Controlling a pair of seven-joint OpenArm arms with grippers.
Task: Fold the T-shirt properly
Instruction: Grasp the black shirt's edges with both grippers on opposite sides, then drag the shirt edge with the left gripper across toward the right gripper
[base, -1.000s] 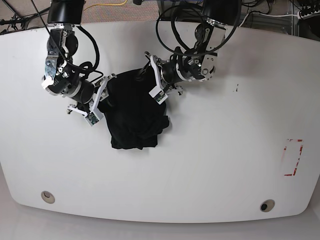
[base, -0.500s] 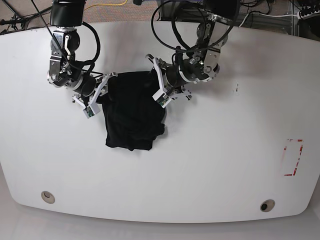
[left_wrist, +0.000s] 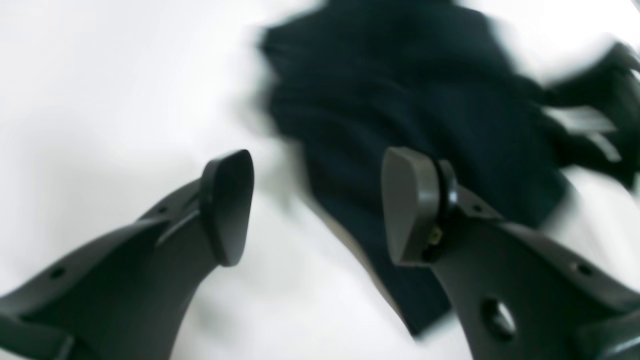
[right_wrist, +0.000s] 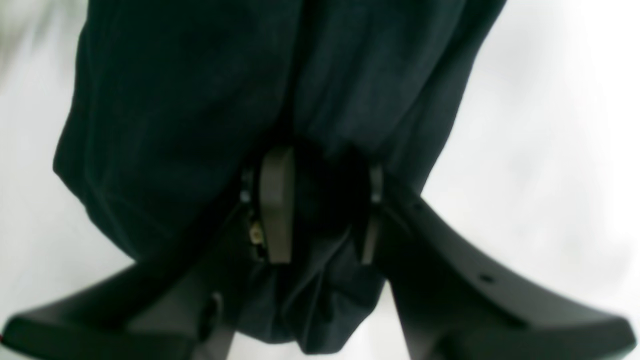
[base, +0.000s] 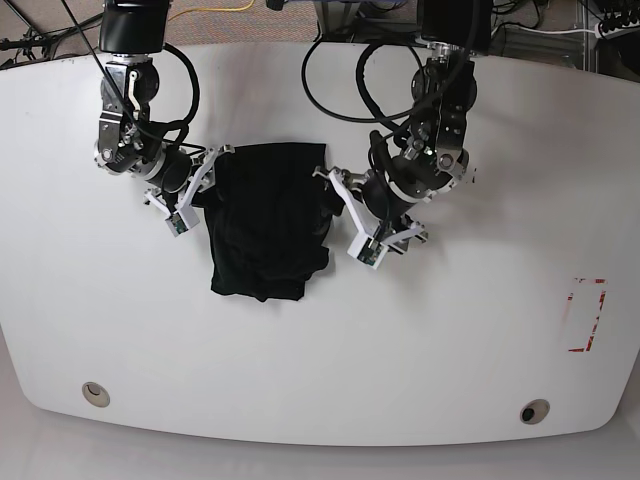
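1. Your left gripper (left_wrist: 317, 205) stands released: in its wrist view the two dark pads sit well apart, with bare white table showing between them and no cloth caught there.
2. One of those pads (left_wrist: 407, 210) overlaps the dark edge of the T-shirt (left_wrist: 415, 125) in the picture; whether it touches the cloth you cannot tell, as the view is blurred.
3. In the base view that left gripper (base: 352, 212) lies just beside the shirt's edge on the picture's right, its arm running up toward the far edge of the table.
4. Your right gripper (right_wrist: 317, 205) is clenched on the T-shirt: black fabric bunches between the two fingers and spills out above and below them.
5. In the base view the right gripper (base: 200, 185) meets the shirt's edge on the picture's left.
6. The T-shirt (base: 265, 225) lies crumpled in a rough upright block on the white table (base: 420, 340), between the two grippers, in the left-centre part of the surface.
7. A red marking (base: 587, 315) sits near the table's right edge, well apart from the shirt.
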